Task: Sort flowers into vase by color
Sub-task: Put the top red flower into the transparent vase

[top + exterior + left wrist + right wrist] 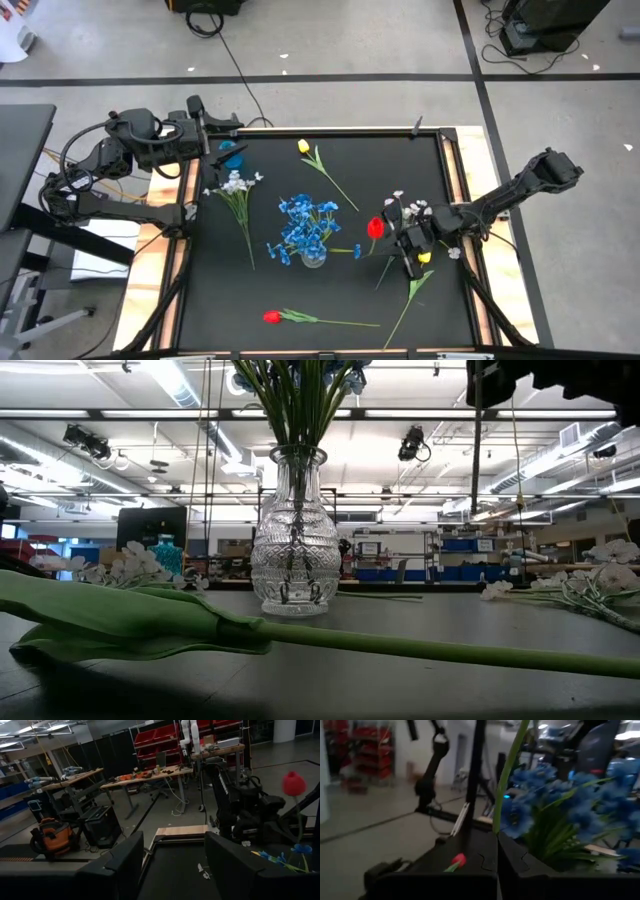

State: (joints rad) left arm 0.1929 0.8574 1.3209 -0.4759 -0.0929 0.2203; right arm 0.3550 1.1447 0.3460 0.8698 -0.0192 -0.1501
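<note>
- While the left gripper [228, 135] waited at the black bench's [200, 300] far left corner with its fingers [125, 865] apart, the right gripper [408, 262] held a green stem [507, 770], fingers clamped shut around it.
- Blue clustered flowers [305, 225] filled the clear cut-glass vase [294, 540] mid-bench.
- A red tulip [375, 228] stood raised just beside the right gripper.
- Another red tulip [272, 317], a yellow tulip [304, 147] and a white blossom sprig [234, 184] lay flat.

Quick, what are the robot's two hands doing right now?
Left end effector: open, holding nothing.
Right end effector: shut on a red tulip, gripping its stem.
</note>
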